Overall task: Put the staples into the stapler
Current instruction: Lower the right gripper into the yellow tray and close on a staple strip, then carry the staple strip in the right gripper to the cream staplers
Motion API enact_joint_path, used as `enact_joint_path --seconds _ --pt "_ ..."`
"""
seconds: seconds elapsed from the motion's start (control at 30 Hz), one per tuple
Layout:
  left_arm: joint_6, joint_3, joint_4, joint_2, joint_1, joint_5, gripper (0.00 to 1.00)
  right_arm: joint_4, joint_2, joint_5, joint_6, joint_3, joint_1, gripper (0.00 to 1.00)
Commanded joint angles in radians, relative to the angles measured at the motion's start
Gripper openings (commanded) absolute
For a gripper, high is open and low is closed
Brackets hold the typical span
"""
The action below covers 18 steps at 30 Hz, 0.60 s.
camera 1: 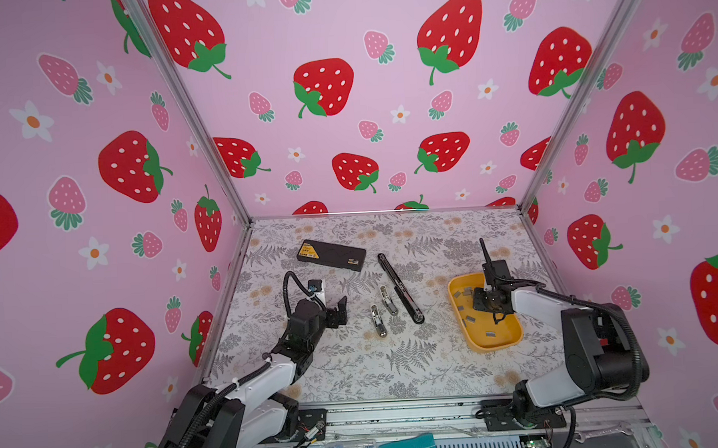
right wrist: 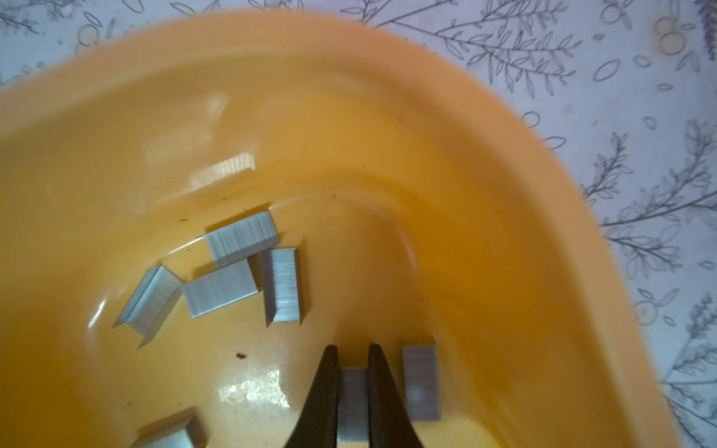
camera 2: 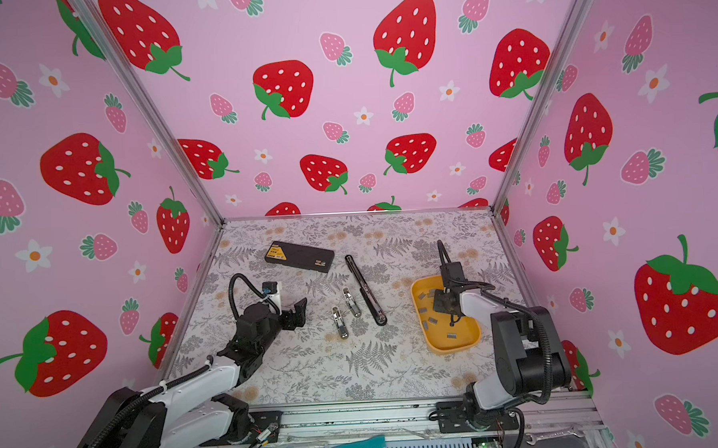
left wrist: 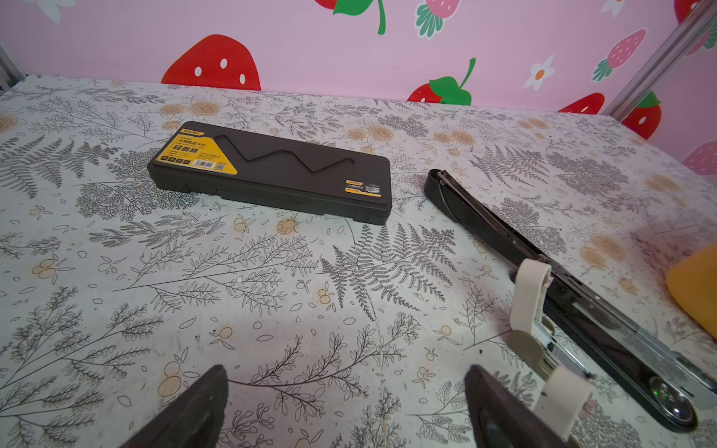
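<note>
tabletop (camera 1: 355, 370): floral-patterned, inside pink strawberry-print walls, with two robot arms reaching in from the near edge.
yellow tray (camera 1: 500, 345): sat on the right of the tabletop and held the staples (right wrist: 240, 236), short silver-grey strips scattered over its floor, well apart from every stapler.
right hand (right wrist: 353, 349): reached down into the tray, its two dark fingers closed on one staple strip (right wrist: 352, 403) lying flat on the tray floor; another strip lay just beside it.
left hand (left wrist: 345, 370): hovered wide open and empty above the tabletop, near the staplers.
long black stapler (camera 1: 399, 287): lay opened out flat at mid-tabletop, its metal channel showing.
small staplers (camera 1: 379, 322): two lay just beside the long one.
black case (camera 1: 331, 255): lay toward the back, yellow label on top.
step in hand: judged to be picking one strip out of the tray.
doing it well: a slow, straight lift looked best, clear of the neighbouring strip and the tray wall; the strip needed to be kept level and squeezed gently, since such strips likely snap or slip.
next need: the strip would have to line up with the open channel, and the free hand could steady the stapler.
</note>
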Motion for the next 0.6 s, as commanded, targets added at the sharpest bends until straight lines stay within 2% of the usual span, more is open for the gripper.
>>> enact_joint_path --seconds 0.0,0.23,0.57 --pt "-0.005 0.020 0.007 -0.005 0.004 -0.013 0.96 -0.108 0.027 -0.028 0.009 -0.038 0.008 0.09" --pt "-0.003 0.016 0.015 -0.008 0.004 -0.010 0.96 -0.075 -0.080 -0.038 0.002 0.014 0.062 0.08" --pt "-0.007 -0.001 0.033 -0.031 0.006 -0.041 0.97 -0.041 -0.284 0.117 0.012 0.059 0.240 0.05"
